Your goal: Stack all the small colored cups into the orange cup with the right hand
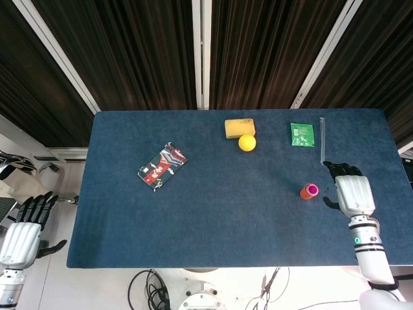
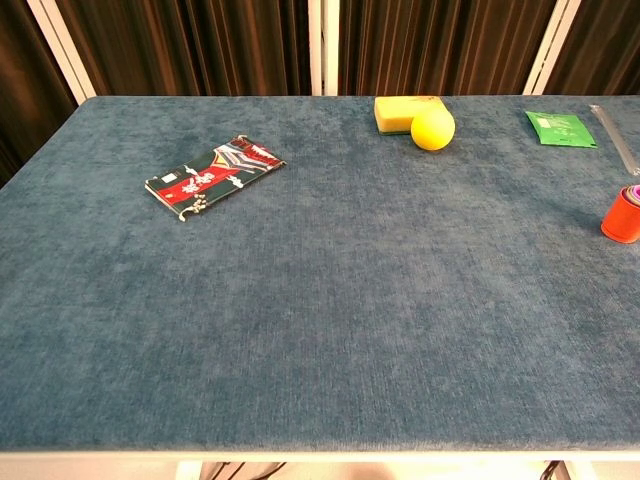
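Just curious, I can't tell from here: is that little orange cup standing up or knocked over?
Upright. The orange cup stands on the table with its mouth up, a pink cup nested inside; the right hand is apart from it.

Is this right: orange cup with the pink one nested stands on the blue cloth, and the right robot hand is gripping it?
Not quite. The right robot hand is not gripping the orange cup; in the head view it sits apart from the cup, to its right, with bare cloth between them. The rest holds: the cup stands on the blue cloth with the pink cup nested in it.
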